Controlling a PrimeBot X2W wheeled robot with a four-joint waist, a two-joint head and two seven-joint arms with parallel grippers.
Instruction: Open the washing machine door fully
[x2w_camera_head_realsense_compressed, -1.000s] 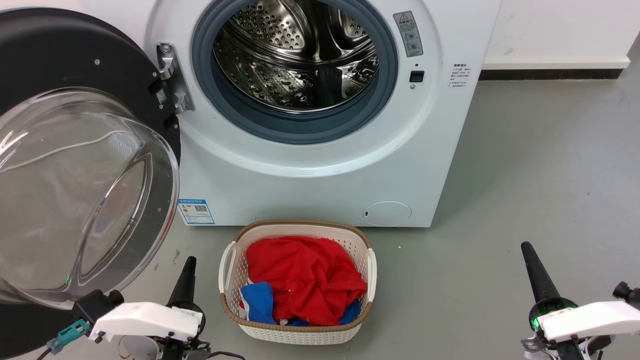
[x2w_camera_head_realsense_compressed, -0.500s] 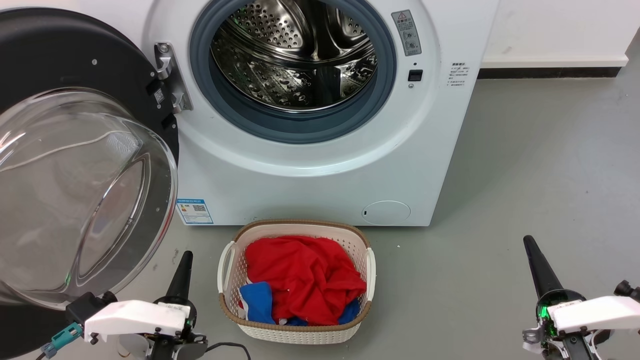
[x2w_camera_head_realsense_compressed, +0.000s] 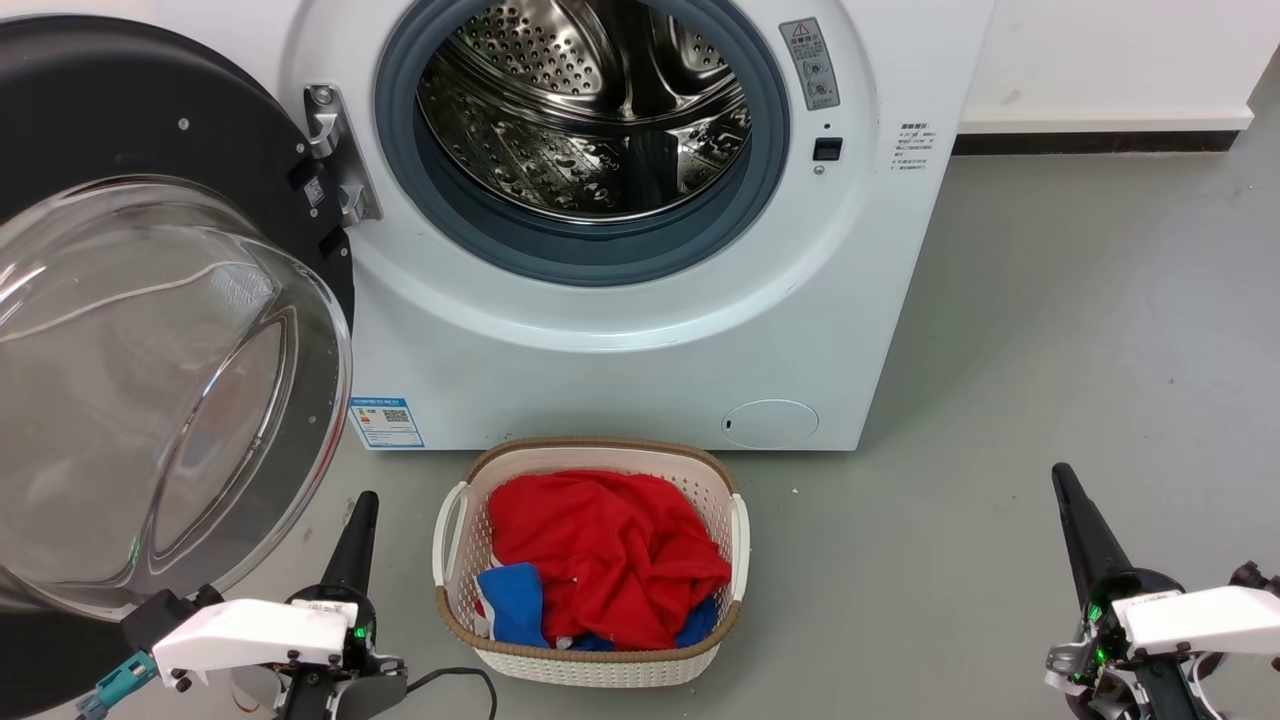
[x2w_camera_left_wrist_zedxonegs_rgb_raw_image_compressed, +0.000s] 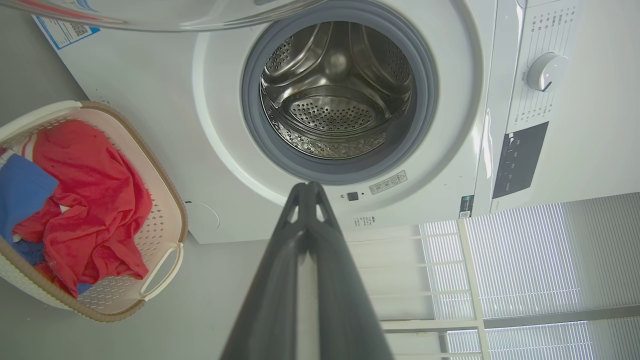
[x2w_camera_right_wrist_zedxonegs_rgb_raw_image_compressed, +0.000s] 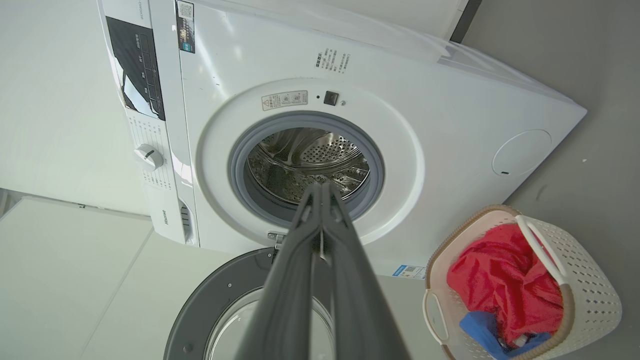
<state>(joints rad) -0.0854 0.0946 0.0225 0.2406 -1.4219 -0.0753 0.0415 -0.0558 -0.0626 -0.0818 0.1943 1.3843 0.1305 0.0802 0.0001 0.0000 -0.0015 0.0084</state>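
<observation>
The washing machine door (x2w_camera_head_realsense_compressed: 150, 250), a black disc with a bulging clear glass bowl, stands swung wide to the left on its metal hinge (x2w_camera_head_realsense_compressed: 335, 155); its dark rim (x2w_camera_right_wrist_zedxonegs_rgb_raw_image_compressed: 220, 295) also shows in the right wrist view. The steel drum (x2w_camera_head_realsense_compressed: 585, 110) lies exposed inside the grey rubber ring. My left gripper (x2w_camera_head_realsense_compressed: 365, 503) is shut, low at the left, just right of the door's lower edge and apart from it. At the lower right, far from the machine, my right gripper (x2w_camera_head_realsense_compressed: 1062, 478) is shut. Both hold nothing, fingertips together in the left wrist view (x2w_camera_left_wrist_zedxonegs_rgb_raw_image_compressed: 309, 187) and right wrist view (x2w_camera_right_wrist_zedxonegs_rgb_raw_image_compressed: 320, 187).
A white woven basket (x2w_camera_head_realsense_compressed: 445, 545) with red and blue clothes sits on the grey floor in front of the machine, between my arms. A small round white flap (x2w_camera_head_realsense_compressed: 770, 423) is low on the machine's front. A white wall with dark skirting runs behind at the right.
The door has not moved. Both grippers have shifted slightly: the left one a little higher and leftward, the right one a little to the right. The camera has drifted slightly.
</observation>
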